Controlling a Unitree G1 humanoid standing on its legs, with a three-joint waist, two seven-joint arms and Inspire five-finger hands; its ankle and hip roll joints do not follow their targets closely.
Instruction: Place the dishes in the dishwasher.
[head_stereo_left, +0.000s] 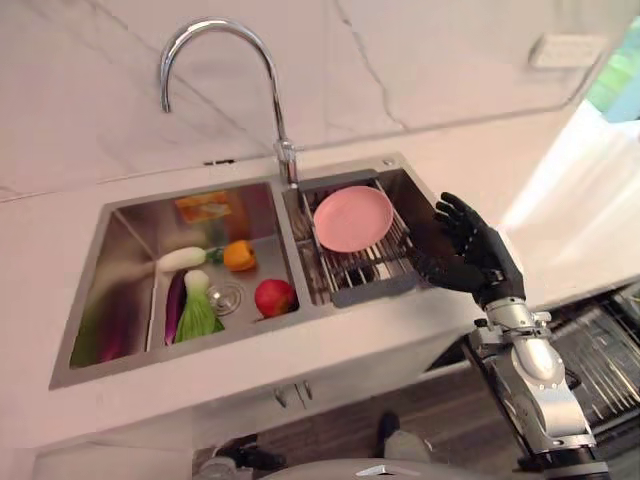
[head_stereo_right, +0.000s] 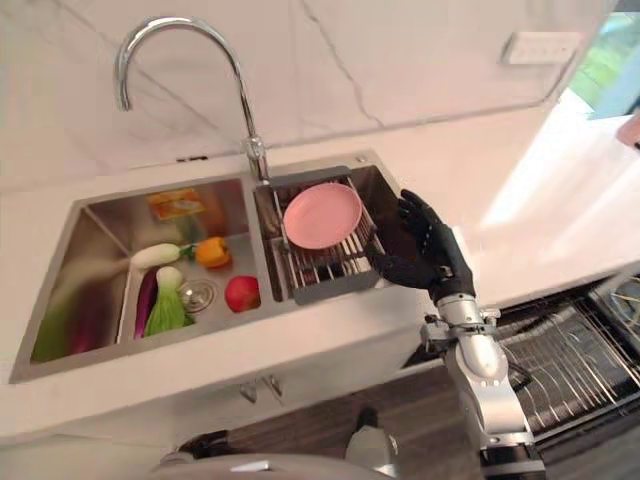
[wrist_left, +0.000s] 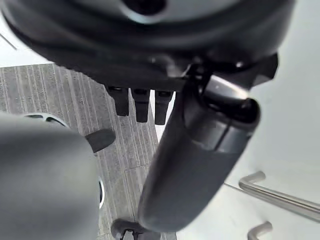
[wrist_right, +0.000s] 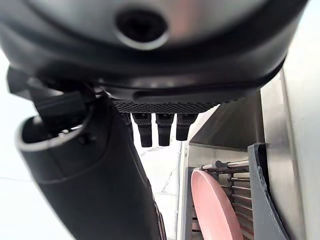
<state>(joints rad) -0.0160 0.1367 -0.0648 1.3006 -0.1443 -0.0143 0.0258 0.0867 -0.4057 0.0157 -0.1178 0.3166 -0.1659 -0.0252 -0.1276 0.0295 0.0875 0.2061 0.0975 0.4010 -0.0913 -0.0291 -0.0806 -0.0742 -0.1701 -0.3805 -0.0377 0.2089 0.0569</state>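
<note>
A pink plate (head_stereo_left: 352, 218) leans on a wire dish rack (head_stereo_left: 372, 268) in the right basin of the steel sink (head_stereo_left: 120, 215). My right hand (head_stereo_left: 470, 250) is open and hovers just right of the rack, over the basin's right rim, with its palm turned toward the plate and not touching it. The right wrist view shows its straight fingers (wrist_right: 159, 129) and the plate (wrist_right: 212, 210) beyond them. My left hand (wrist_left: 200, 165) hangs open low beside the cabinet front, holding nothing. The dishwasher's pulled-out wire rack (head_stereo_right: 570, 360) is at the lower right.
A tall curved faucet (head_stereo_left: 270, 90) rises between the basins. The left basin holds a red apple (head_stereo_left: 275, 296), an orange pepper (head_stereo_left: 239, 256), a white radish, greens and an aubergine. Cabinet handles (wrist_left: 270, 192) show near my left hand.
</note>
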